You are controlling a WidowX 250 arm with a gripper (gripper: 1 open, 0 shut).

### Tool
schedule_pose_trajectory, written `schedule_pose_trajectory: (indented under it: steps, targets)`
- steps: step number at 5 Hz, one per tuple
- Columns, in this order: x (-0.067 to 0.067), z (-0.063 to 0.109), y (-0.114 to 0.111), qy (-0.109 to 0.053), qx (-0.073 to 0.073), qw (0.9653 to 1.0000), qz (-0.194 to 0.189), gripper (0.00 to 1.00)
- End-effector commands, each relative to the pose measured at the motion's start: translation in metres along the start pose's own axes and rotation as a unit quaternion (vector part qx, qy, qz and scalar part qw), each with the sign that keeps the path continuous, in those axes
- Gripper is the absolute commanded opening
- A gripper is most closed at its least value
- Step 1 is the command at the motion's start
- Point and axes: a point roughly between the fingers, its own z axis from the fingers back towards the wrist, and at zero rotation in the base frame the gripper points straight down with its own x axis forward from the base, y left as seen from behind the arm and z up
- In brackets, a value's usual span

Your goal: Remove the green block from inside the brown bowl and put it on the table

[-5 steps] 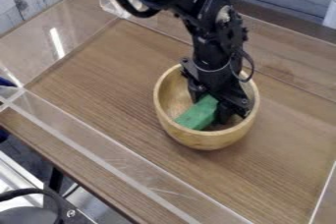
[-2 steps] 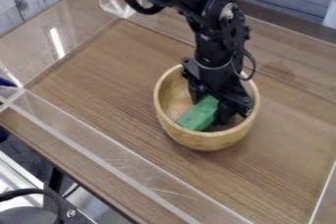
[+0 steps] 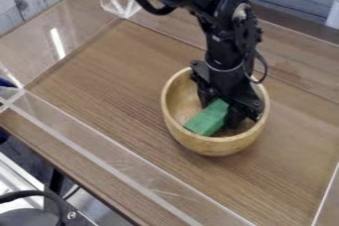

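Observation:
The brown bowl (image 3: 185,129) stands on the table (image 3: 93,81), right of centre. Inside it the green block (image 3: 205,122) lies tilted, its lower end near the bowl's front-left wall and its upper end rising toward the middle. My gripper (image 3: 225,104) reaches steeply down into the bowl from above. Its dark fingers are shut on the block's upper end. The fingertips themselves are partly hidden by the hand and the bowl's rim.
Low clear acrylic walls (image 3: 79,136) border the table along the front-left and back edges. The black arm (image 3: 212,12) leans in from the top of the view over the bowl. Bare wood lies left of and in front of the bowl.
The bowl, the block and the gripper have all shifted slightly to the right together. The grip on the block looks the same.

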Motion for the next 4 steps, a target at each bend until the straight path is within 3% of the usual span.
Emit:
schedule_pose_trajectory:
  steps: [1, 4]
  targets:
    - [0.022, 0.012, 0.000, -0.037, 0.001, 0.9993, -0.007, 0.00]
    - [0.022, 0.025, -0.003, -0.052, 0.022, 0.9984, -0.009, 0.00]
